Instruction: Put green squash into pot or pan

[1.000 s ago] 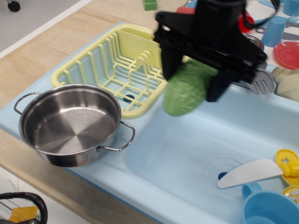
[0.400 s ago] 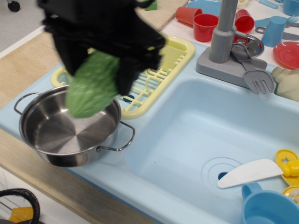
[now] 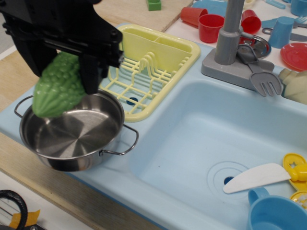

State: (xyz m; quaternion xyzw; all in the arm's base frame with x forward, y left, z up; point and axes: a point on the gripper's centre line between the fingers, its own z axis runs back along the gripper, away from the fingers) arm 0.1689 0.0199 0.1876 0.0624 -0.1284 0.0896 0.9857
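My black gripper (image 3: 60, 72) is shut on the green squash (image 3: 56, 90), a light green bumpy toy vegetable. It holds the squash tilted, point down, in the air over the far left part of the pot. The pot (image 3: 72, 132) is a shiny round steel pot with two wire loop handles. It stands on the left ledge of the light blue sink unit and holds nothing. The squash's lower end hangs at about the level of the pot's rim; I cannot tell whether it touches.
A yellow dish rack (image 3: 148, 67) stands just behind and right of the pot. The sink basin (image 3: 201, 139) lies to the right, with a grey faucet (image 3: 230, 33) behind it. A white knife (image 3: 256, 177), a blue cup (image 3: 276, 213), red cups and a small green block (image 3: 154, 5) sit around.
My gripper has carried the squash leftwards from above the sink basin, past the dish rack, to above the pot's left side. The pot has not moved.
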